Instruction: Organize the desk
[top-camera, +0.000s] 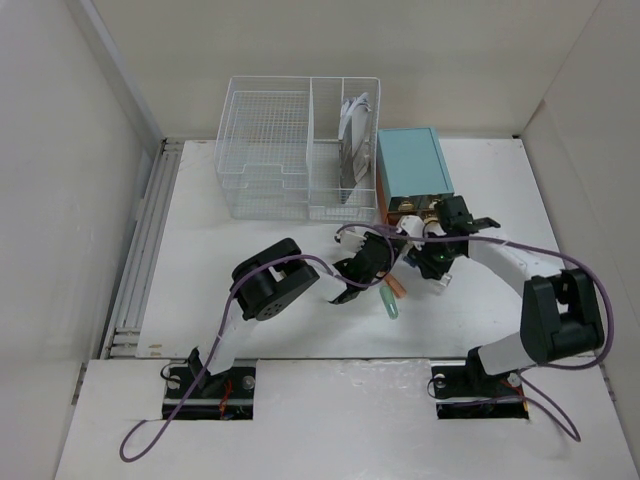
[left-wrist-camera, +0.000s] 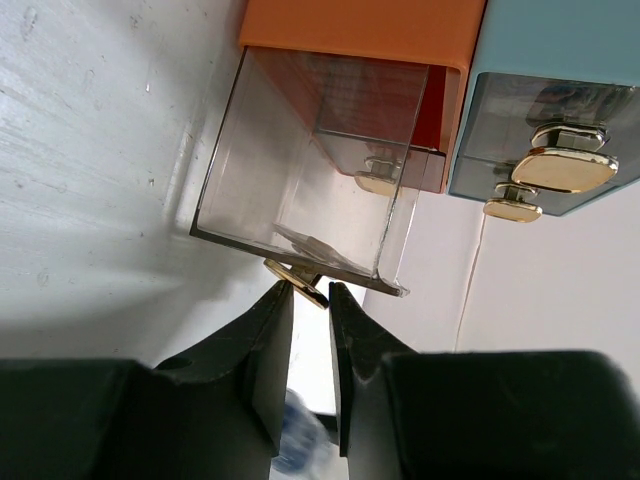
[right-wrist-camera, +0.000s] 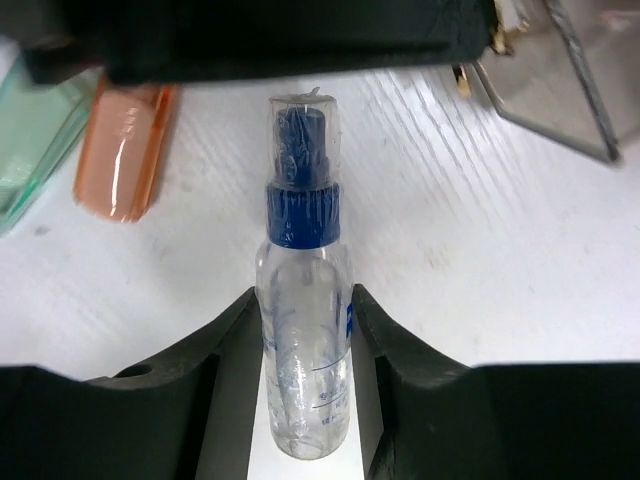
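Observation:
The white desk carries a teal drawer box with an orange drawer housing beside it. A clear drawer is pulled out of the orange housing. My left gripper is shut on that drawer's gold knob; it shows in the top view just in front of the box. My right gripper is shut on a clear spray bottle with a blue cap, held low over the desk. It sits right of the left gripper in the top view.
A white wire-mesh basket holding papers stands at the back, left of the teal box. An orange tube and a teal tube lie on the desk to the left of the bottle. A grey rail runs along the desk's left edge.

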